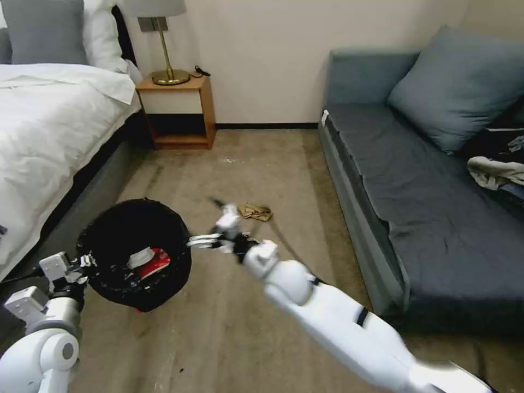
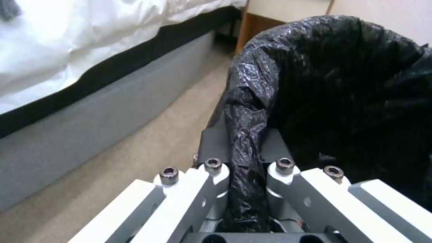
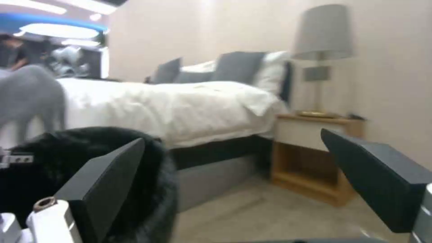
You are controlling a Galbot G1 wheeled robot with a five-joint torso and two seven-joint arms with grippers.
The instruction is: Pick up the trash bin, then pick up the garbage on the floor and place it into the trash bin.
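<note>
Black crinkly plastic lines the trash bin (image 1: pixel 134 254), which sits in the lower left of the head view, tilted so its mouth faces up and toward the camera, with a reddish bit of base showing at its lower edge. Inside it lie a red-and-white packet (image 1: pixel 154 261) and a pale scrap. The left gripper (image 1: pixel 83 266) is at the bin's left rim, its arm rising from the lower left corner; in the left wrist view its fingers (image 2: pixel 215 148) are clamped on a fold of the bag-covered rim (image 2: pixel 245 135). The bed (image 1: pixel 49 125) lies just behind it along the left side.

The right arm reaches diagonally from the lower right corner toward the centre of the head view, and the right gripper (image 1: pixel 210 226) hovers just beside the bin's right rim, apart from it. Its fingers (image 3: pixel 108 182) stand spread wide with nothing between them. Crumpled tan paper (image 1: pixel 255 212) lies on the carpet just past this gripper, toward the centre of the frame, not touched. A blue-grey sofa (image 1: pixel 426 180) fills the right side, and a wooden nightstand (image 1: pixel 177 112) with a lamp stands at the upper left
</note>
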